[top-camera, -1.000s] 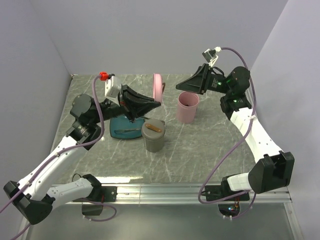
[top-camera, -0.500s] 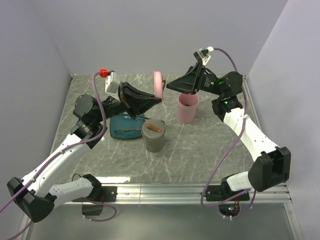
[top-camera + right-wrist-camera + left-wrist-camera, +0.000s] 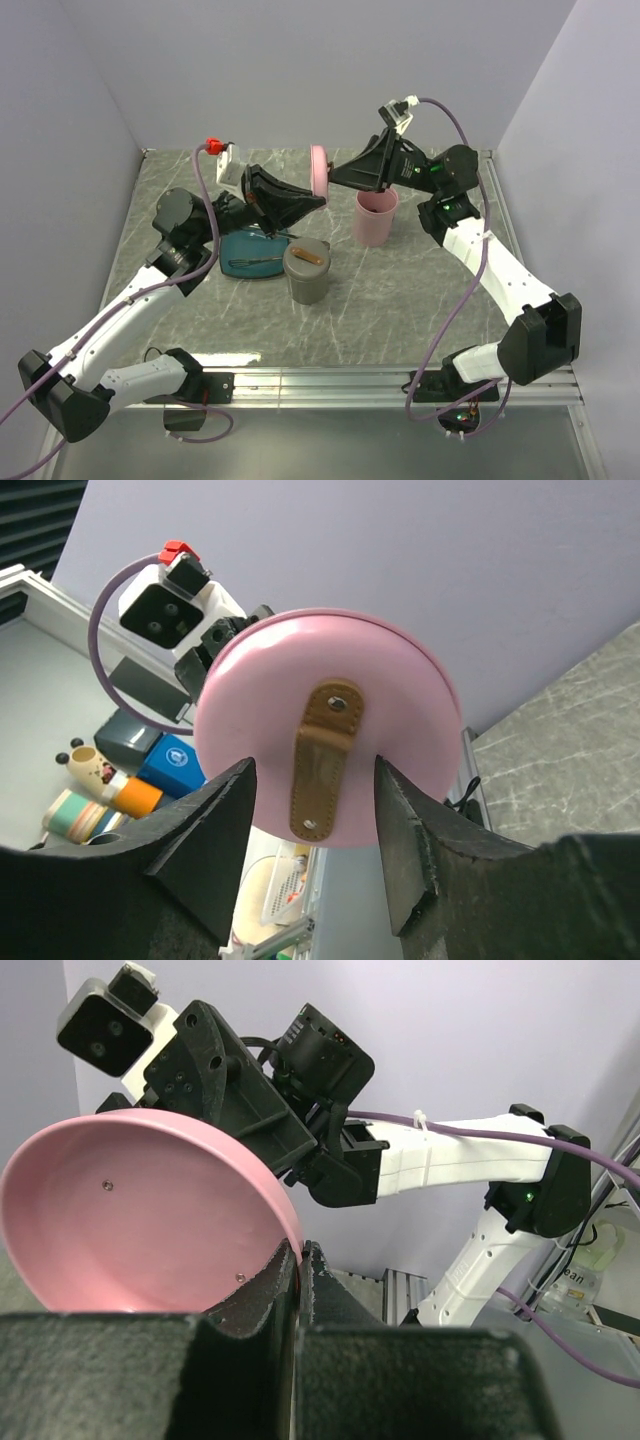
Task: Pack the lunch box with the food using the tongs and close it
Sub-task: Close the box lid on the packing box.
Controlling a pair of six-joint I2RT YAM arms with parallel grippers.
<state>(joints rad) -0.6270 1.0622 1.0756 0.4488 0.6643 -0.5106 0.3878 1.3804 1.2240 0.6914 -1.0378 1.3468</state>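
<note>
The lunch box is a pink cylinder (image 3: 375,215) standing open-topped right of centre. Its round pink lid (image 3: 317,170) is held on edge above the table, and my left gripper (image 3: 321,197) is shut on its lower rim. In the left wrist view the jaws (image 3: 300,1248) pinch that rim (image 3: 140,1220). My right gripper (image 3: 334,178) faces the lid's outer side and stands open. Its fingers (image 3: 314,764) sit either side of the lid's brown strap (image 3: 325,760) without touching. The silver tongs (image 3: 255,262) lie on the teal plate (image 3: 232,247). I cannot make out the food.
A grey cylindrical container (image 3: 306,272) with a brown-strapped lid stands just right of the plate, near the table's middle. Grey walls close the table at the left, back and right. A metal rail (image 3: 330,378) runs along the near edge.
My right gripper has swung left to the pink lid and its jaws have narrowed. My left arm has shifted slightly, still holding the lid.
</note>
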